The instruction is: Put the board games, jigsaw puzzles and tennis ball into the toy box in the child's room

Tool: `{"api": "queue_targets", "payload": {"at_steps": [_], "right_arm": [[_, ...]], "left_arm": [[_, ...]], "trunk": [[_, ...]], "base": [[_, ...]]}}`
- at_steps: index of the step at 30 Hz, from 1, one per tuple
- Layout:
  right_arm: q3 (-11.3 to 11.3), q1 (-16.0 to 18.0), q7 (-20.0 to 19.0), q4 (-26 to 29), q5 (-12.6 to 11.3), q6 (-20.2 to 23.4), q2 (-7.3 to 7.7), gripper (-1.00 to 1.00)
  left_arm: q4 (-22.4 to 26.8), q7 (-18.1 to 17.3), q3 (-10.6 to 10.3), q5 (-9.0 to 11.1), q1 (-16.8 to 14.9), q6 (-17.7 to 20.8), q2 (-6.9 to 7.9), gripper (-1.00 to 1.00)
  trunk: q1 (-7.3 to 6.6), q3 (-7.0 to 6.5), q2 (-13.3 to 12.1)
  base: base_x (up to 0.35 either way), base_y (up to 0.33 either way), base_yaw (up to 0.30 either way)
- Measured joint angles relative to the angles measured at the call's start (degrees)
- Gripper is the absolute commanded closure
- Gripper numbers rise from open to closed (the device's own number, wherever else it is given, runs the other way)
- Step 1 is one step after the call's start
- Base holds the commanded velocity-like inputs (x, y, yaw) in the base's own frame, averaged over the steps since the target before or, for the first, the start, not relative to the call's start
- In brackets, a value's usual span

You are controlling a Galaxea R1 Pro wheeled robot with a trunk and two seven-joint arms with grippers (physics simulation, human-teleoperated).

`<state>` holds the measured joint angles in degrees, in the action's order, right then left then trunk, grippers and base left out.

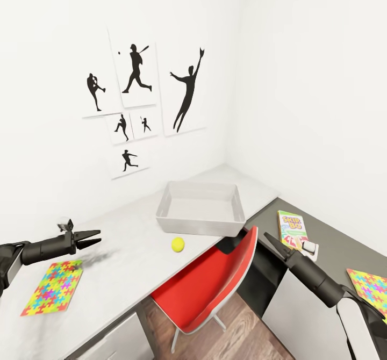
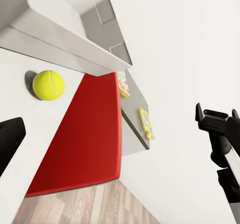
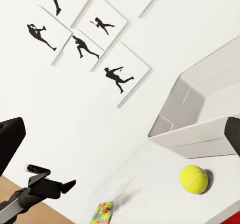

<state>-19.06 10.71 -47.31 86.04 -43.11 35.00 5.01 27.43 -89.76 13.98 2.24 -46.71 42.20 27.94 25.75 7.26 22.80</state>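
Toy box [image 1: 200, 208] on light surface [image 1: 134, 236], centre of head view. Tennis ball [image 1: 178, 244] just beside box at 7 o'clock. Yellow jigsaw puzzle [image 1: 52, 287] at 8 o'clock, below left fingers [image 1: 92, 238], released, empty. Right fingers [image 1: 271, 242] at 4 o'clock: open, empty. Board game [image 1: 292, 230] and second jigsaw puzzle [image 1: 371, 286] on dark section. Red chair [image 1: 209, 285] at 6 o'clock.
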Motion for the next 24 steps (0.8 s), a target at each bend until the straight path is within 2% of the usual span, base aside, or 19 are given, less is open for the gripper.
{"api": "queue_targets", "payload": {"at_steps": [24], "right_arm": [[0.0, 0.0, -0.2, 0.1, -0.1, 0.1, 0.01, -1.00]], "left_arm": [[0.0, 0.0, 0.2, 0.2, 0.0, -0.3, -0.02, -1.00]], "trunk": [[0.00, 0.00, 0.0]], "base": [[-0.001, 0.000, -0.001]]}}
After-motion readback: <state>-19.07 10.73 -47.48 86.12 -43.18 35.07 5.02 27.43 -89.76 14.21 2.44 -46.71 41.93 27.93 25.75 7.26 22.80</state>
